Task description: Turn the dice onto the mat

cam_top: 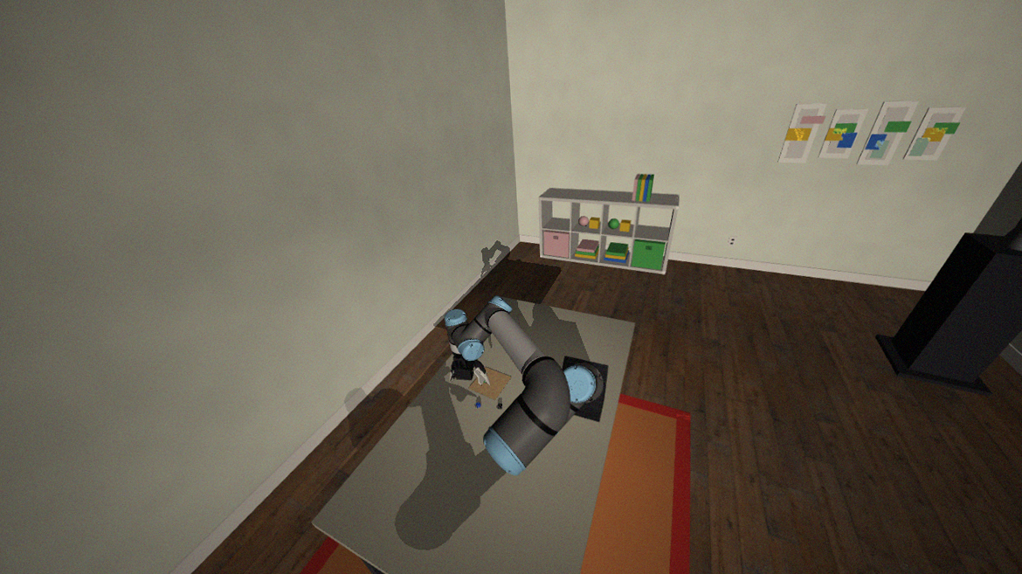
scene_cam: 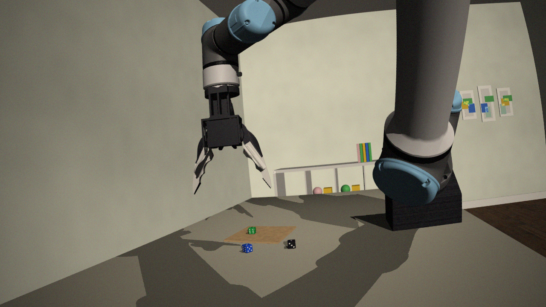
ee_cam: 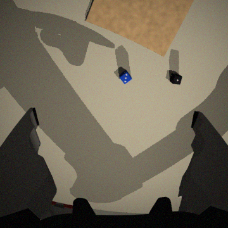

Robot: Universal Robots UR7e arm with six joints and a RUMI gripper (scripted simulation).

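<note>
My gripper (scene_cam: 233,189) (ee_cam: 116,110) is open and empty, high above the table. The green die (scene_cam: 251,230) sits on the tan mat (scene_cam: 271,236) (ee_cam: 139,22) (cam_top: 492,384); its top number is too small to read, and it is outside the wrist view. The blue die (scene_cam: 247,248) (ee_cam: 125,77) (cam_top: 478,403) sits on the table just off the mat's near edge, with three pips on its upper face in the wrist view. The black die (scene_cam: 291,244) (ee_cam: 176,78) (cam_top: 500,404) sits off the mat's near right corner, with one pip on its upper face.
The robot's dark base block (scene_cam: 423,213) stands right of the mat. A wall (scene_cam: 114,114) runs along the table's left side. A shelf (cam_top: 609,229) stands beyond the table's far end. Arm shadows cross the table.
</note>
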